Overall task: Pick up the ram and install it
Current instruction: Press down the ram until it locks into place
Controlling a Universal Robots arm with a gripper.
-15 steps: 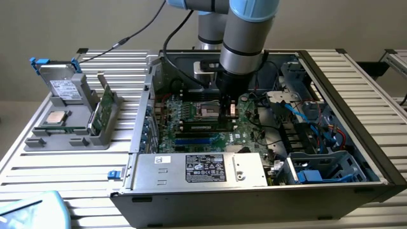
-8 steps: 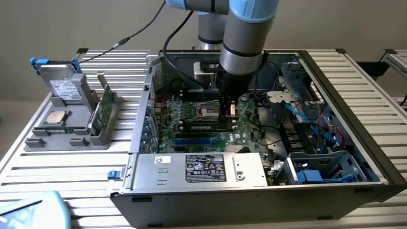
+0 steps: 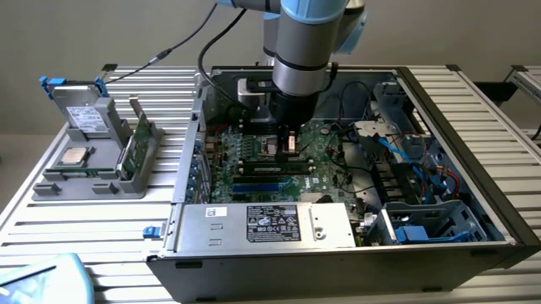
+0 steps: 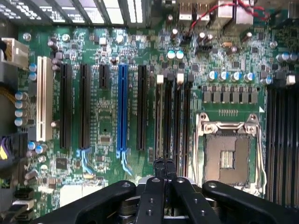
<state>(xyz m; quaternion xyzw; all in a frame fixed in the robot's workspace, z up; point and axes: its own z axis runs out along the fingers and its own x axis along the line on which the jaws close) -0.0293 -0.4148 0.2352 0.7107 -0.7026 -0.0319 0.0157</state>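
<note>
One ram (image 3: 139, 144) well apart from shut pincer (image 3: 288, 143).

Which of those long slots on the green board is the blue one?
The blue slot: it stands between black slots, among the long expansion slots on the motherboard.

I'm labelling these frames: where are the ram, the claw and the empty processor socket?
ram (image 3: 138, 147), exterior view, middle of the green board.
claw (image 4: 163, 163), wrist view, between its closed fingertips.
processor socket (image 4: 227, 156), wrist view, centre of the socket.
</note>
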